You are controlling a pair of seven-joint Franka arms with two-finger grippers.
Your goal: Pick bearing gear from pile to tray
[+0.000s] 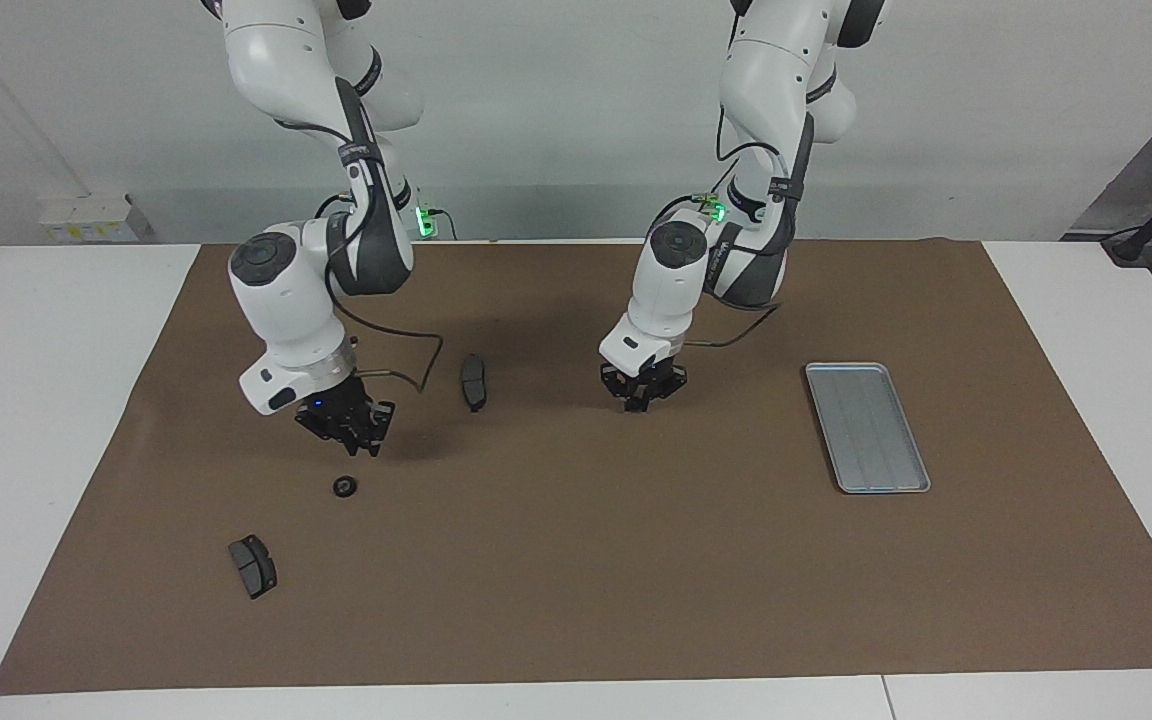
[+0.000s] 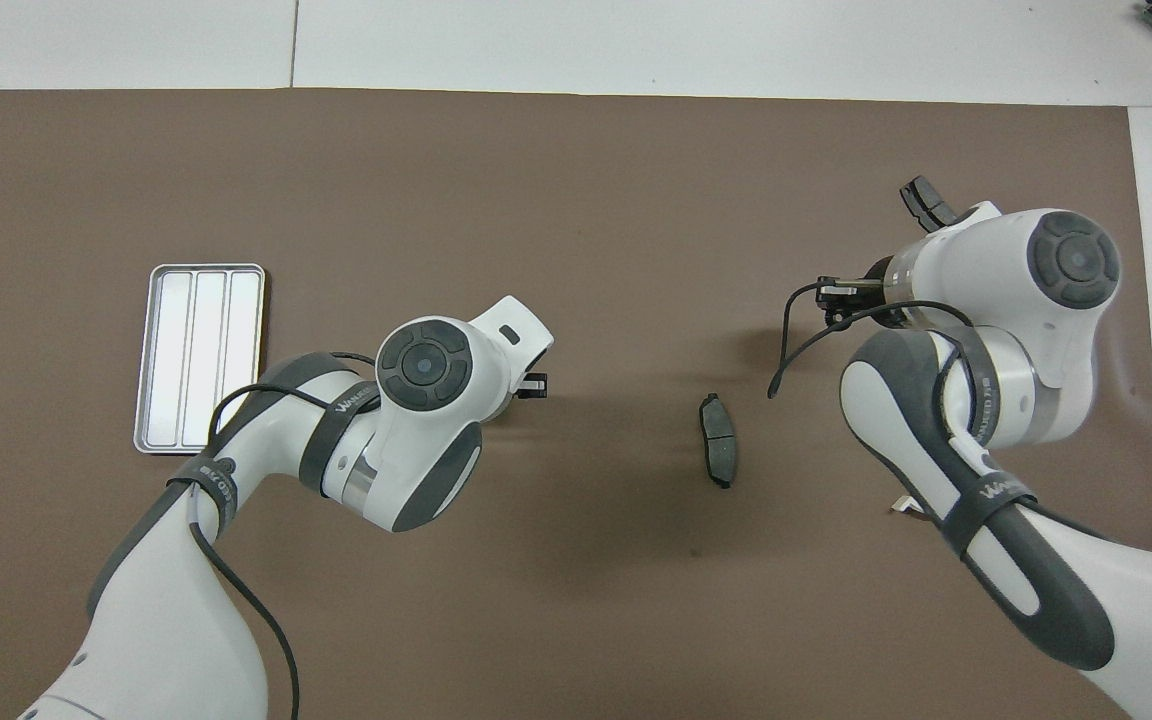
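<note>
Facing view: tray [image 1: 867,427] lies lengthwise away from the robots; both arms' jaws are partly open.

Overhead, the right arm [image 2: 976,400] hides the black ring [image 1: 344,486].

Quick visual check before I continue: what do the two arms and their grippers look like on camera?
Both arms have glossy white shells with dark grey joint sections and round dark grey caps at the wrist. Grey bands carry white lettering, and a thin black cable loops from each forearm to its wrist. The left gripper and right gripper are small black two-finger units. Green lights glow near the bases.
</note>
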